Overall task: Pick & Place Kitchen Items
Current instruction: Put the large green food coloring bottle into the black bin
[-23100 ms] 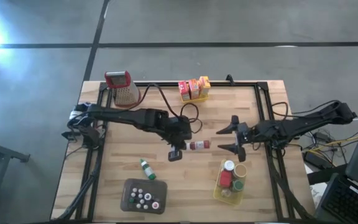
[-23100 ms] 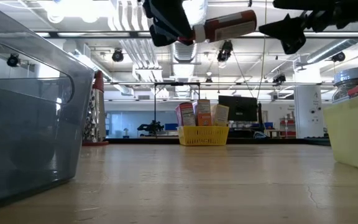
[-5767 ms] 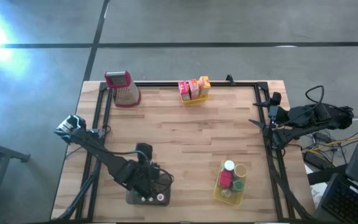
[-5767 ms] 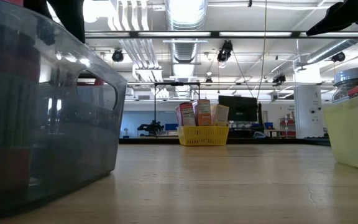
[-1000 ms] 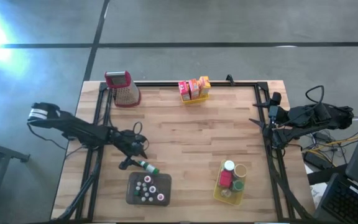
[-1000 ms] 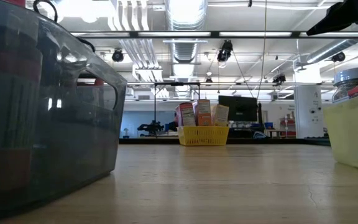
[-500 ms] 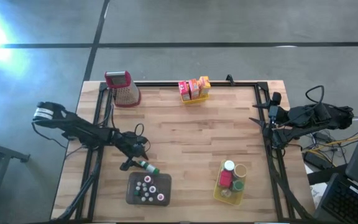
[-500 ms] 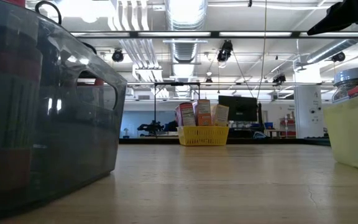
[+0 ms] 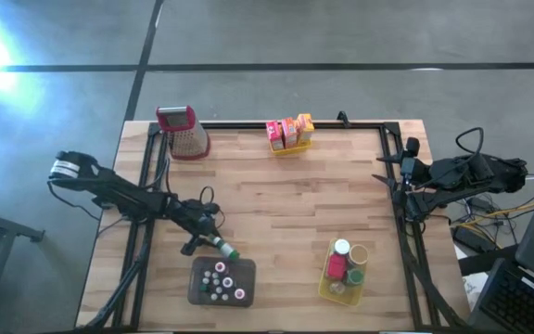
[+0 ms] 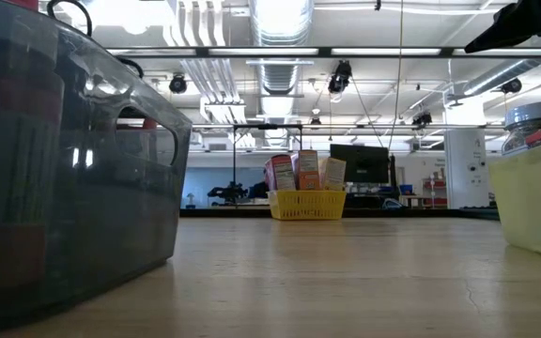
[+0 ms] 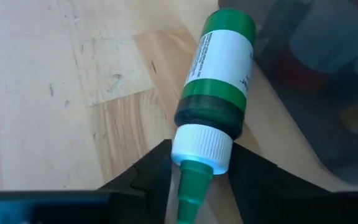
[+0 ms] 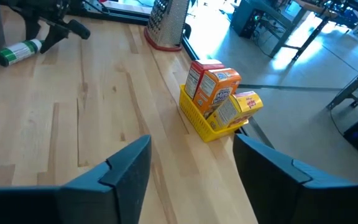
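Observation:
A small green bottle [image 11: 222,68] with a white label lies on its side on the wooden table, just beyond the grey tray [image 9: 197,288]; the high view shows it too [image 9: 222,248]. Its white cap and green nozzle point at my left gripper [image 11: 201,155], which is shut on the cap end. The tray holds several small bottles with coloured caps. My right gripper [image 12: 191,155] hangs open and empty at the table's right edge [image 9: 386,172], far from the bottle. My left gripper pinches the bottle's white cap [image 11: 202,144] between its two fingers, one on each side. The fingers come from the table's left, slanting down, and lie along the bottle. The bottle lies flat on the table, its base end pointing away from the gripper.
A yellow basket [image 9: 334,289] with jars stands near the front right. A second yellow basket [image 9: 290,147] with small boxes sits at the far edge, and a metal grater [image 9: 185,134] with a red handle at the far left. Bare wood lies mid-table.
My left gripper's fingers have drawn together on the bottle's cap end. The bottle still lies on the table beside the tray.

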Action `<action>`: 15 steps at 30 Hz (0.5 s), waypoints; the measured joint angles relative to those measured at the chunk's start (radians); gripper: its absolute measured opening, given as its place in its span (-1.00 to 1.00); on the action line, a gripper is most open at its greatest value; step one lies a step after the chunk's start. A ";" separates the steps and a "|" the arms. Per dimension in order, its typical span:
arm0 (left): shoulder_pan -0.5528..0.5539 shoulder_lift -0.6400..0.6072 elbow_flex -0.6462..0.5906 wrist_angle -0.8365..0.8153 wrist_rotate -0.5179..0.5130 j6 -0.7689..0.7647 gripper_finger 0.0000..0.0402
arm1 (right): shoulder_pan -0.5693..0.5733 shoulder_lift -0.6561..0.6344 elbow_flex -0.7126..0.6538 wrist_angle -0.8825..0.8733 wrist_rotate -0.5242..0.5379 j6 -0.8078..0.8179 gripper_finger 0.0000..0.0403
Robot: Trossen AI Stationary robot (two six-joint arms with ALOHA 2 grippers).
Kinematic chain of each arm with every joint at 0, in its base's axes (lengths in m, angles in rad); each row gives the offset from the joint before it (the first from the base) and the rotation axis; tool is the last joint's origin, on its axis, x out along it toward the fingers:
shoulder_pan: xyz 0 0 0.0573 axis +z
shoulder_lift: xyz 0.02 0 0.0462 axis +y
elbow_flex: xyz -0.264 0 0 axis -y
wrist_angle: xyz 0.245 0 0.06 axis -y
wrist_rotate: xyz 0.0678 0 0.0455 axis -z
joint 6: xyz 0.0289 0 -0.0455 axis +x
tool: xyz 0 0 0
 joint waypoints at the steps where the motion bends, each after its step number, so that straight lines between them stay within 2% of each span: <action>1: 0.000 0.000 0.000 0.000 -0.001 0.000 -0.27 | 0.000 0.000 0.000 0.000 0.000 0.000 0.09; 6: -0.001 -0.009 0.000 -0.004 0.000 -0.003 -0.38 | 0.000 0.000 0.000 0.000 0.000 0.001 0.11; 15: -0.002 -0.025 0.000 -0.008 -0.011 0.004 -0.32 | 0.000 0.000 0.000 0.000 0.000 0.002 0.26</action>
